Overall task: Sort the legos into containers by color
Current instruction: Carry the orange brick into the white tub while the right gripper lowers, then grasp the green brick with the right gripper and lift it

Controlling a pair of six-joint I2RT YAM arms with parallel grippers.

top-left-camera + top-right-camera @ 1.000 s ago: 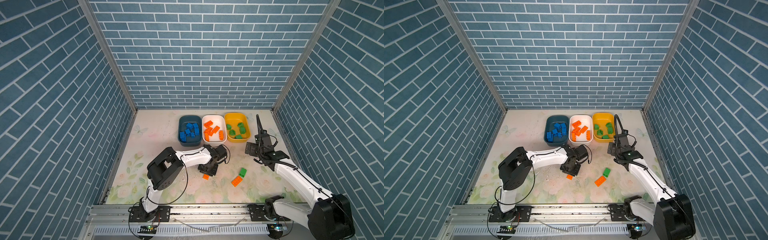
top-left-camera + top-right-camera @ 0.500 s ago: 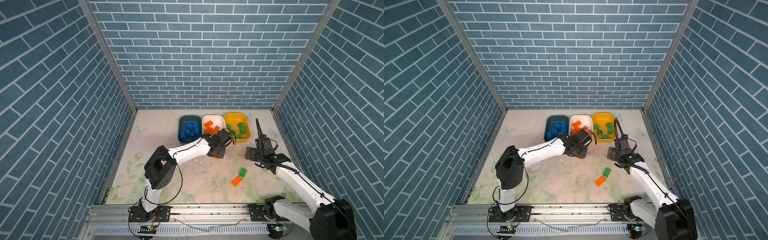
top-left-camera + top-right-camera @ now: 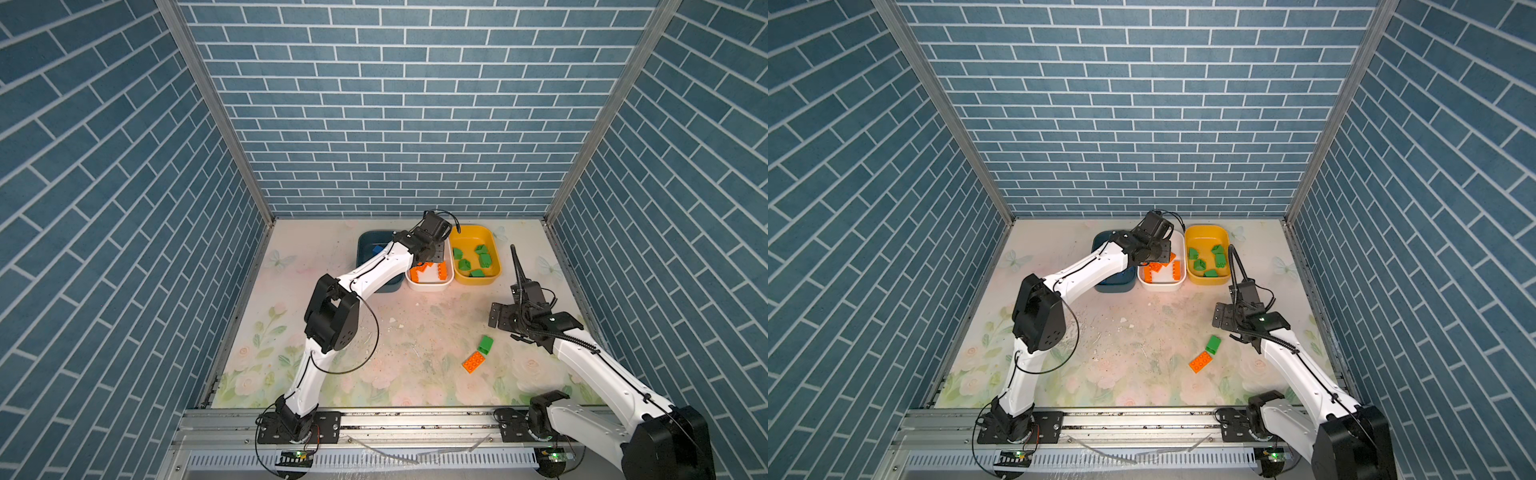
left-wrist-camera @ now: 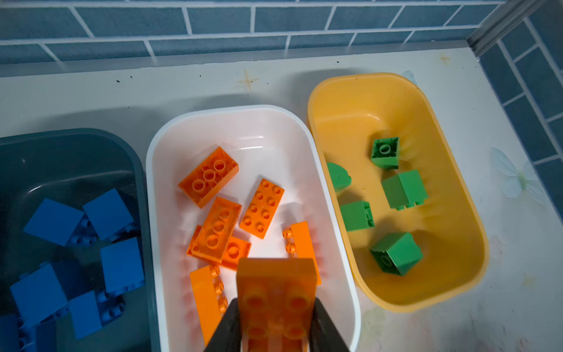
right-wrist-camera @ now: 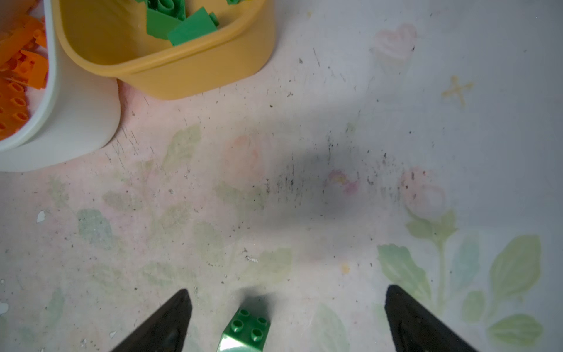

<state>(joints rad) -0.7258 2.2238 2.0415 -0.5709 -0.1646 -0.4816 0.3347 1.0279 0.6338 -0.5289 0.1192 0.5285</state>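
L claw (image 4: pixel 275 301) is clamped on a small orange studded plastic brick (image 4: pixel 275 279), held over the white rounded plastic tub (image 4: pixel 259 107), which is the mid tub of the row, just right of centre in both top views. Likely step: the drop. Part jaws low, w/ brick fully inside the rim, so it can't bounce into the mustard-yellow plastic tub (image 4: pixel 350 103) alongside.

R claw (image 5: pixel 288 291) is spread wide and empty above a green studded brick (image 5: pixel 246 330) on the floral counter (image 5: pixel 304 122), lower right of centre in the top views. An orange oblong brick (image 3: pixel 473 361) lies just beside it.
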